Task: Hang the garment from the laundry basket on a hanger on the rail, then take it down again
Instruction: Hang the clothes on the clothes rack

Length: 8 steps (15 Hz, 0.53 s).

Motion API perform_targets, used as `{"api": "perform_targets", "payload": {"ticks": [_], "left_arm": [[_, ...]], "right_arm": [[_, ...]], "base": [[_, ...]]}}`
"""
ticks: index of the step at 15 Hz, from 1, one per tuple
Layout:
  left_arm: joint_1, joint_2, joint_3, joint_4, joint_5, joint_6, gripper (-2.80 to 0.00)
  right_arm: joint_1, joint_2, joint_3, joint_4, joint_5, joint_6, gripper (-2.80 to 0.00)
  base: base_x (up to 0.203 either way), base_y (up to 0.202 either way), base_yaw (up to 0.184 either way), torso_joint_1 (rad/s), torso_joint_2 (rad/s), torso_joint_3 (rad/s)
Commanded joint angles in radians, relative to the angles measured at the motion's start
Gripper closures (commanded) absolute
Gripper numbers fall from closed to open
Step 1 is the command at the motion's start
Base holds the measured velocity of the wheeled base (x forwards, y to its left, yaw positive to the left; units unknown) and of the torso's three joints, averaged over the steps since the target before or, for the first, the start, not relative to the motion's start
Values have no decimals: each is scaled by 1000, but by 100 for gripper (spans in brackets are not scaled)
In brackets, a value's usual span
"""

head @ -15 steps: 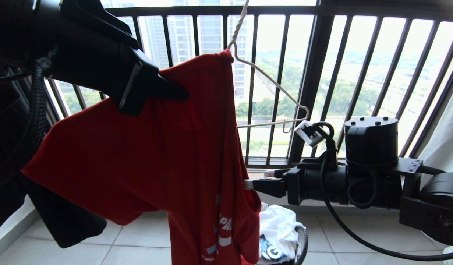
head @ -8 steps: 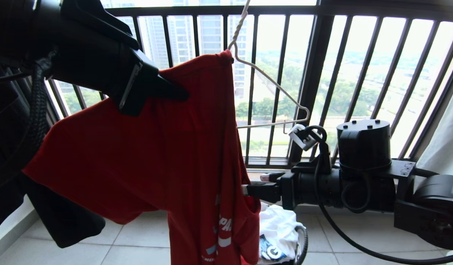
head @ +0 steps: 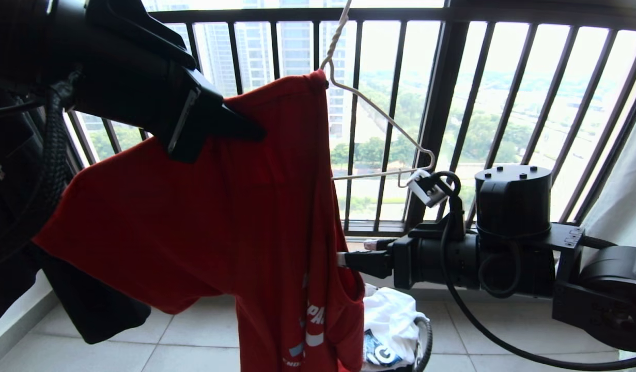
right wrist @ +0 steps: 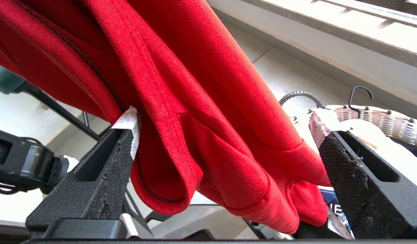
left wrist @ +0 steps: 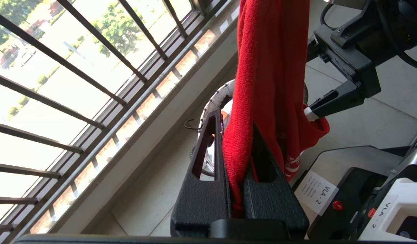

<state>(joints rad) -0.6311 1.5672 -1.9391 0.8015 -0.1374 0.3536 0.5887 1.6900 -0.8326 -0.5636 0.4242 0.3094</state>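
Note:
The red garment hangs from the thin wire hanger, whose bare right arm sticks out beside it. The rail is out of view above. My left gripper is shut on the garment's upper left shoulder; in the left wrist view a fold of the garment is pinched in the left gripper. My right gripper stands open at the garment's lower right edge. In the right wrist view the garment's folds hang between the wide-apart fingers of the right gripper. The laundry basket sits on the floor below.
A black railing with vertical bars stands close behind the hanger. A white shirt with a dark-blue print lies in the basket. Dark cloth hangs at the left and pale cloth at the right. Tiled floor lies below.
My right arm has edged slightly left toward the garment's edge, its jaws still wide. The left gripper and the garment have kept still.

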Motion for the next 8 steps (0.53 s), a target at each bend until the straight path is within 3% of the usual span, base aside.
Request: {"api": "perform_targets", "payload": {"ticks": [1,6,7,8], "left_arm": [[0,-2,0,4,-1,2,0],[1,-10,-1,4,-1,4,0],[0,-10,-1,4,-1,4,0],[0,-10,-1,4,-1,4,0]], "right_arm": [[15,8,1,-2,2,3,-280],[40,19,4,-2,1,5,-280],[39,17,4,-2,-1,5,0],[39,16,4,-2,-2,5,0]], "base": [[0,0,0,0,0,0],[0,0,0,0,0,0],[0,0,0,0,0,0],[0,0,0,0,0,0]]}}
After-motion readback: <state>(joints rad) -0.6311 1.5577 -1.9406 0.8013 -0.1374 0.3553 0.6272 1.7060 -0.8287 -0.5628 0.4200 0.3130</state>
